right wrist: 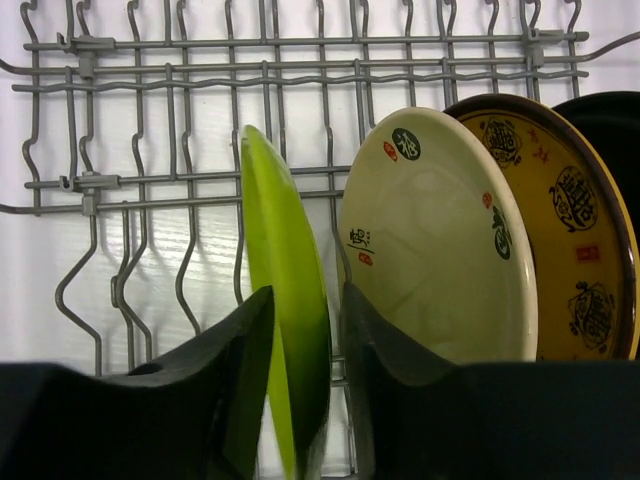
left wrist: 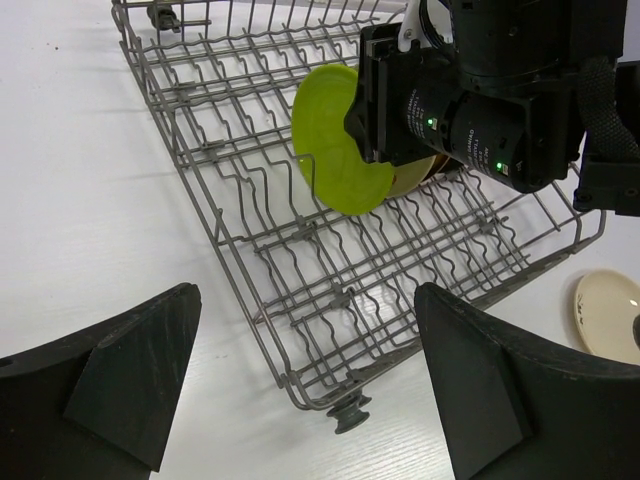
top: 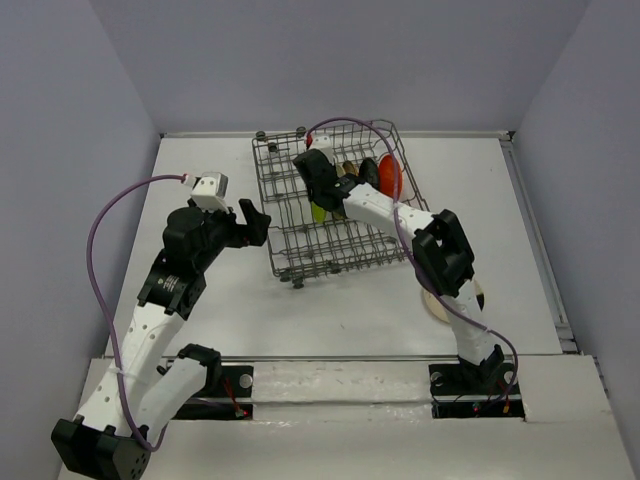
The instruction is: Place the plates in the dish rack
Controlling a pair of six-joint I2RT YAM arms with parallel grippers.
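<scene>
Robotics lab bench: white table (top: 230,310) boxed in by plain grey panels (top: 70,150), cabled left arm (top: 140,335) and right arm (top: 372,208) bolted at near edge.

Lime green plate (right wrist: 295,320); cream plate (right wrist: 440,250), dark marks; brown plate (right wrist: 575,240), yellow pattern; grey wire rack (right wrist: 130,181).

White table (top: 350,312), grey dish rack (top: 320,250) on it, cream plate (left wrist: 605,312) beside
</scene>
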